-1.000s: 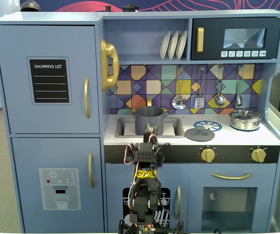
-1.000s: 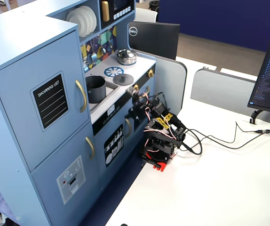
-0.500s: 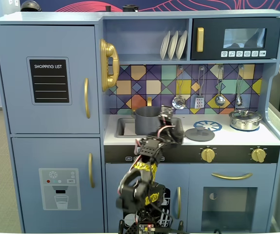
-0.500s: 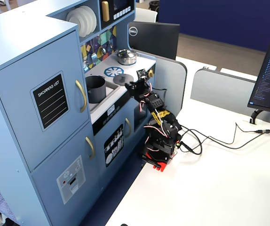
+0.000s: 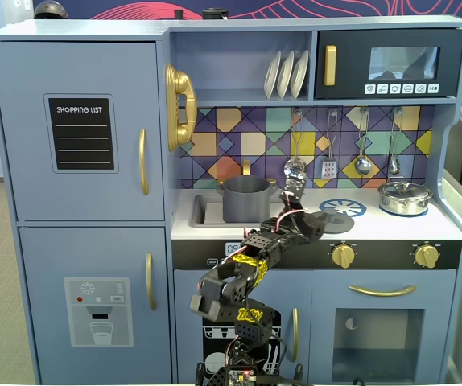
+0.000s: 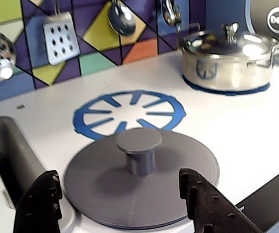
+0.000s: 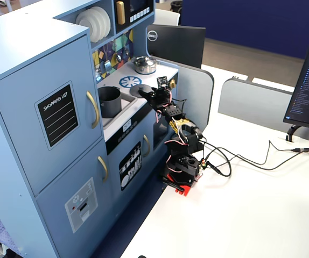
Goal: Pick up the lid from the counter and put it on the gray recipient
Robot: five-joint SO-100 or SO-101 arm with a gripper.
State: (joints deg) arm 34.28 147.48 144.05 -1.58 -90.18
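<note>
The lid [image 6: 144, 187], a flat dark gray disc with a central knob [image 6: 139, 145], lies on the white counter, overlapping the front of the blue burner print [image 6: 130, 110]. It also shows in a fixed view [image 5: 337, 219]. My gripper [image 6: 117, 177] is open, with one black finger [image 6: 40, 204] on each side of the lid's near edge, holding nothing. The gray recipient [image 5: 245, 199], a dark matte pot, stands in the sink to the left of the lid, and it shows in the other fixed view [image 7: 109, 101]. It is out of the wrist view.
A shiny silver pot with its lid [image 6: 227, 58] stands on the far right burner [image 5: 405, 197]. The sink basin [image 6: 8, 145] lies left of the lid. Utensils [image 6: 59, 36] hang on the tiled backsplash. The counter's front edge is just below the lid.
</note>
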